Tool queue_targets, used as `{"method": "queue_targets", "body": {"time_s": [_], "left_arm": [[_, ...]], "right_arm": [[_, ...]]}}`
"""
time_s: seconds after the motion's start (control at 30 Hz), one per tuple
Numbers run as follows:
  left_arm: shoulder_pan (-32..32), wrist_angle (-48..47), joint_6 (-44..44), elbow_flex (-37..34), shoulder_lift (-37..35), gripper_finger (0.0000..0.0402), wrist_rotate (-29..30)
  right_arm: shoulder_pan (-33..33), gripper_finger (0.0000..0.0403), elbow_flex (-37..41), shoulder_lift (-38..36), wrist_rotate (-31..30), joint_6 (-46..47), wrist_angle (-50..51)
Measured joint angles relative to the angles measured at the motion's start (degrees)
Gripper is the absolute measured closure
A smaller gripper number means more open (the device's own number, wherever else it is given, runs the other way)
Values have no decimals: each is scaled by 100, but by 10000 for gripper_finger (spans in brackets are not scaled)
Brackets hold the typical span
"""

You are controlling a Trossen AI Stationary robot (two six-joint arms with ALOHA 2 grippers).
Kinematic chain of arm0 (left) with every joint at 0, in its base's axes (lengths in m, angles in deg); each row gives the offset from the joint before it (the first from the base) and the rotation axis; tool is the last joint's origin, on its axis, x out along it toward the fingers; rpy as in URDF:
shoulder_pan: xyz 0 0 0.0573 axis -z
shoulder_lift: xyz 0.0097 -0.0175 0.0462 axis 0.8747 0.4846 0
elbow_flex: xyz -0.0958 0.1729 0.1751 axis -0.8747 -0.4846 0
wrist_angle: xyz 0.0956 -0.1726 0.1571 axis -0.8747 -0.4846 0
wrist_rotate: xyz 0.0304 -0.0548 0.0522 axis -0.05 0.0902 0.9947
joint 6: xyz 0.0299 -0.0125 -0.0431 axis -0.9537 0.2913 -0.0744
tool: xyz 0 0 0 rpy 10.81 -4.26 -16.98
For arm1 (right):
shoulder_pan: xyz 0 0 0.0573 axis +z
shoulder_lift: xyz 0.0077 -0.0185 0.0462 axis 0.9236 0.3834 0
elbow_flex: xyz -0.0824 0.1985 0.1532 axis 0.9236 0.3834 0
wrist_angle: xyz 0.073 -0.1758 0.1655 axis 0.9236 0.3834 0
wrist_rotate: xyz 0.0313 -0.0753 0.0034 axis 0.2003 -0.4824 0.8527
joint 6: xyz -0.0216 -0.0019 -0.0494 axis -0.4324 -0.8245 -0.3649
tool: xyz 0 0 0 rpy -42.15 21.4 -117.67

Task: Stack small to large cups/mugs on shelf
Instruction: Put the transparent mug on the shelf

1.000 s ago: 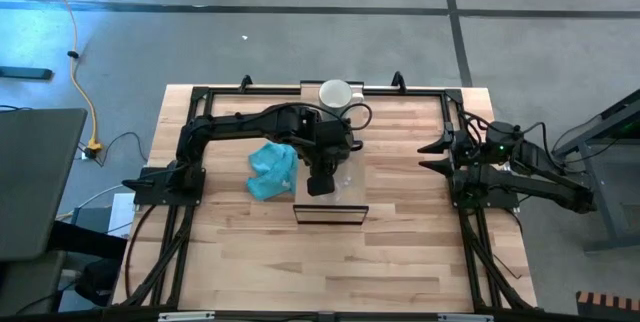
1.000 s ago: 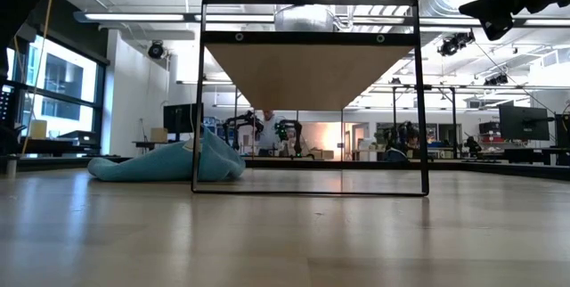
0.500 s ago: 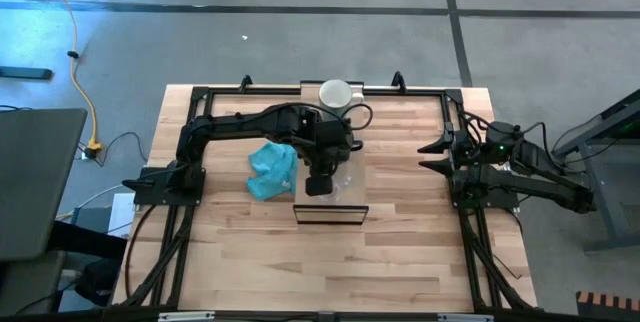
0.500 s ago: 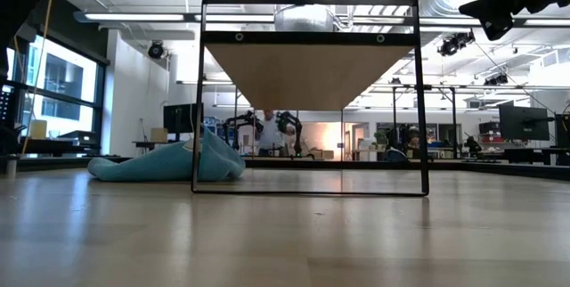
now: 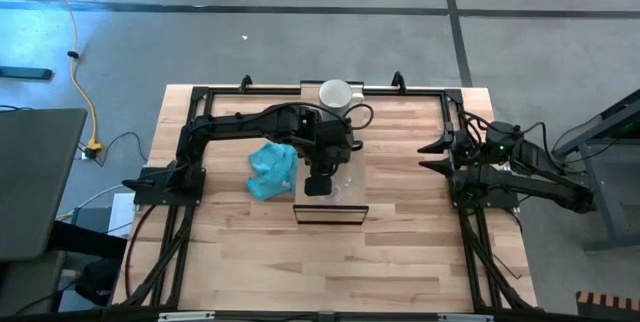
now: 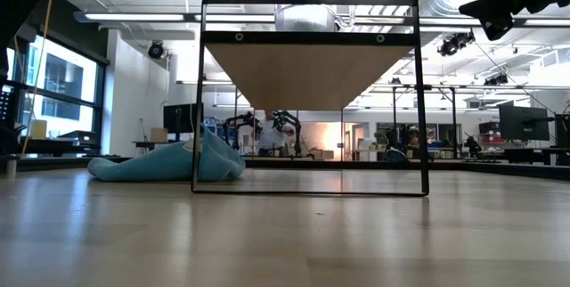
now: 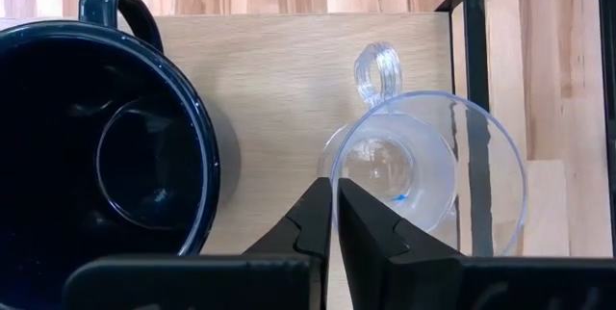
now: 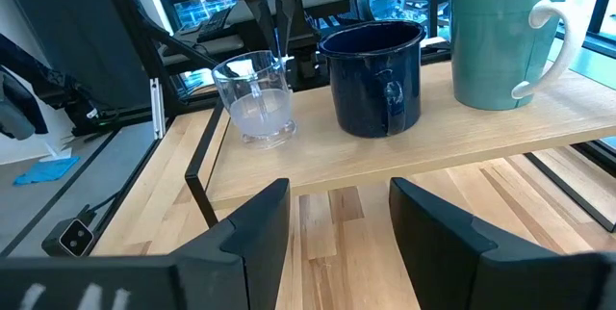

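Left gripper: fingers pressed together on the rim of the small clear glass cup, dark handled mug beside them, both on the light wooden shelf. Right gripper: fingers spread, holding nothing, well apart from the shelf.

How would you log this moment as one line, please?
left gripper: shut on glass cup rim | right gripper: open, waiting | cups on shelf

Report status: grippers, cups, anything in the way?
Left gripper jaws shut on rim of small clear glass cup on light wooden shelf. Right gripper open, waiting at right edge. Dark blue mug close beside.
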Motion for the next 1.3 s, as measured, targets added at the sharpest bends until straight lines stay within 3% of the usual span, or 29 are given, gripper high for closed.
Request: {"method": "queue_targets", "body": {"time_s": [1.3], "left_arm": [[-2, -118, -268, 12, 104, 392, 68]], "right_arm": [[0, 231, 1, -2, 0, -2, 2]]}}
